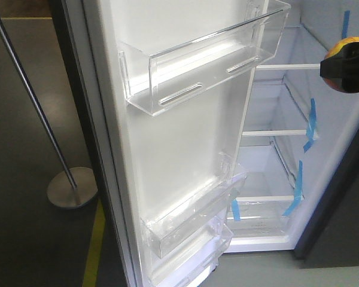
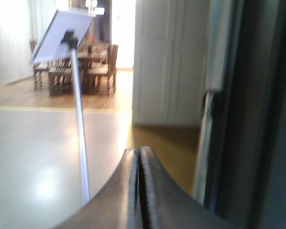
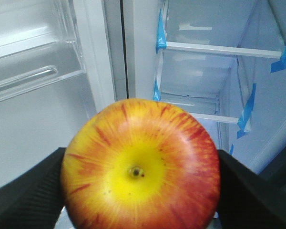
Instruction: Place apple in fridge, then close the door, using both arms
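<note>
red-and-yellow round apple mid-carry in my right fingers — left fingers closed, empty — next i'd ease it into the tall white-lined fridge.

Grey floor, yellow line; dining table, chairs; possibly bright doorway.

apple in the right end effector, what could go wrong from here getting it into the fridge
The round red-and-yellow apple is pinched only at its sides by the black right end effector, so it might slip, or roll off a glass fridge shelf once released. The clear plastic door bin juts out close by; the end effector could clip it.
</note>
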